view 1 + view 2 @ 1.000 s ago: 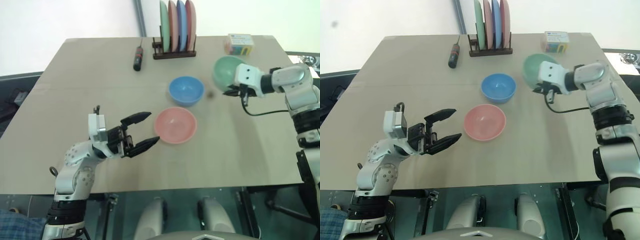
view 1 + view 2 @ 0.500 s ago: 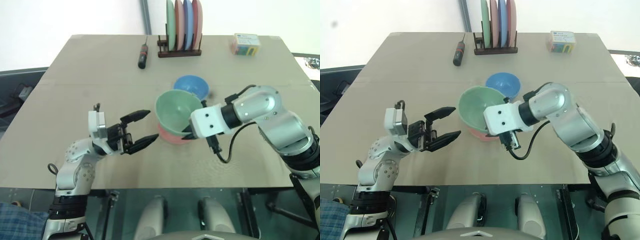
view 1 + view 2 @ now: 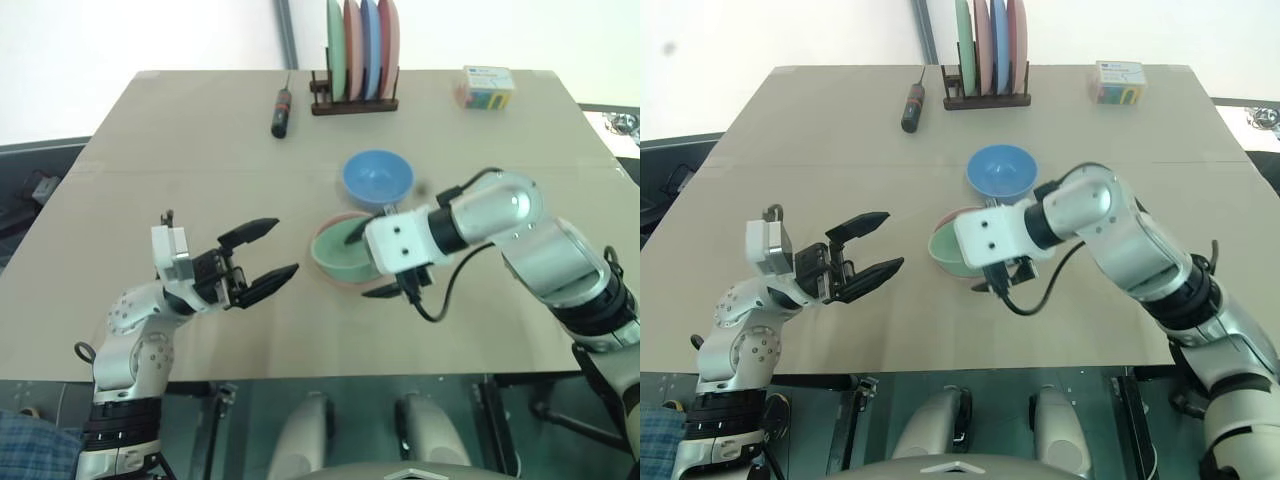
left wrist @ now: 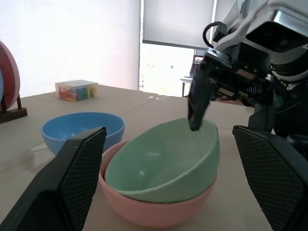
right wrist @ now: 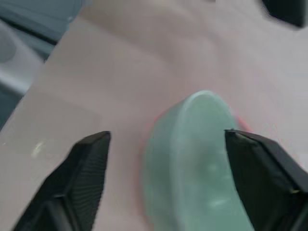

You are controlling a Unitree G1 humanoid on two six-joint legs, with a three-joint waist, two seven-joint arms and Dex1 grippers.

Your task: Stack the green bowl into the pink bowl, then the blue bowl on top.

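The green bowl [image 3: 338, 256] rests tilted inside the pink bowl [image 4: 159, 217] near the middle of the table. My right gripper [image 3: 357, 266] hovers over it, open, with one finger [image 4: 197, 103] above the green rim and the other outside the bowls' near side. Neither finger grips the bowl. The blue bowl [image 3: 377, 178] stands upright just behind the pair. My left gripper [image 3: 285, 246] is open and holds nothing, a short way left of the bowls and pointing at them.
A rack of upright plates [image 3: 355, 55] stands at the table's far edge. A screwdriver [image 3: 281, 108] lies left of it, and a small colourful box [image 3: 487, 86] sits at the far right. The table's front edge [image 3: 330, 372] runs close below both arms.
My right arm carried the green bowl from the far right to the pink bowl, set it inside, and opened. My left gripper drifted slightly left, still open.
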